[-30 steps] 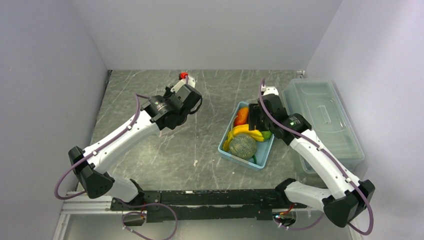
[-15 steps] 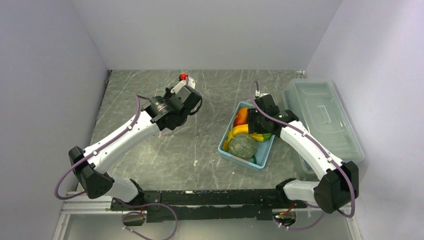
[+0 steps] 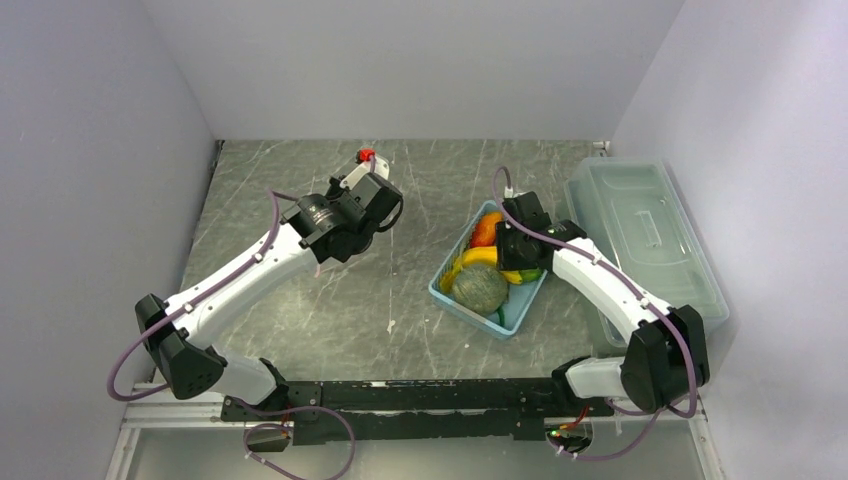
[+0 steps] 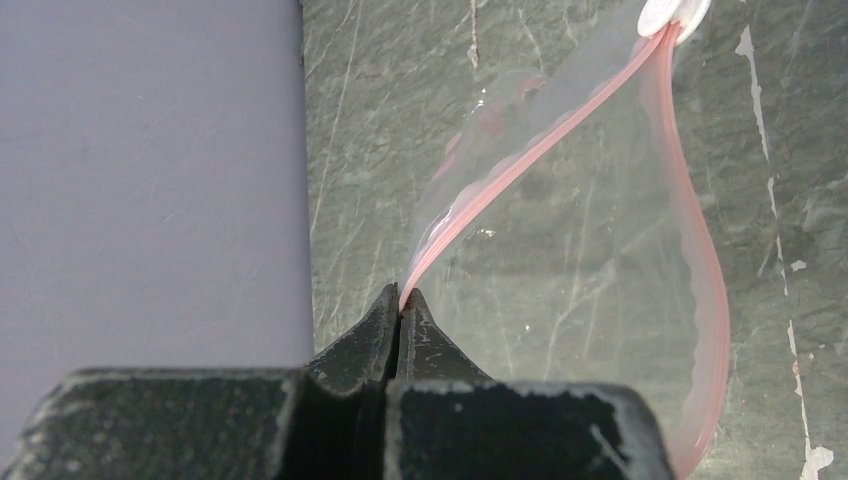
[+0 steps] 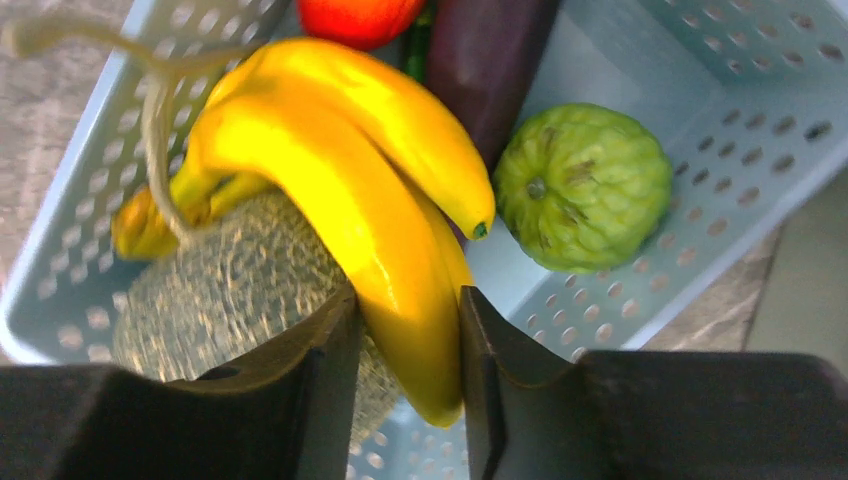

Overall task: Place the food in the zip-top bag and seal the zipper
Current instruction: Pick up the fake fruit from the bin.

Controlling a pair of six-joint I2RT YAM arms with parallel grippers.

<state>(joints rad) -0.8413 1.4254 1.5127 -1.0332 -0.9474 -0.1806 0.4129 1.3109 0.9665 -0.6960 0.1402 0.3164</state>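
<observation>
Left wrist view has the left gripper (image 4: 400, 300) with its jaws clenched on one corner of the zip-top bag (image 4: 590, 260), right at the end of the pink zipper (image 4: 540, 150). The bag's mouth gapes in a loop, its two pink edges spread apart over the grey surface (image 4: 400, 120), and nothing shows inside the clear plastic. In the right wrist view the right gripper (image 5: 405, 300) is down in the light-blue basket (image 5: 700, 60), its jaws set on either side of the yellow banana bunch (image 5: 340, 170) and apparently pinching it near its lower end. The bunch lies across the netted melon (image 5: 220, 290). A bumpy green vegetable (image 5: 583, 185), the dark eggplant (image 5: 490, 50) and a red-orange piece (image 5: 355, 15) sit just beside it. From the top external view the basket holds all the food that can be seen, and it stands well apart from the left arm, between that arm and the clear lidded box (image 3: 640, 230). By this reading the task is at its start: the bag is held open and one item is gripped. No food has been bagged, every piece has yet to be carried across, and the zipper has yet to be pressed closed.
</observation>
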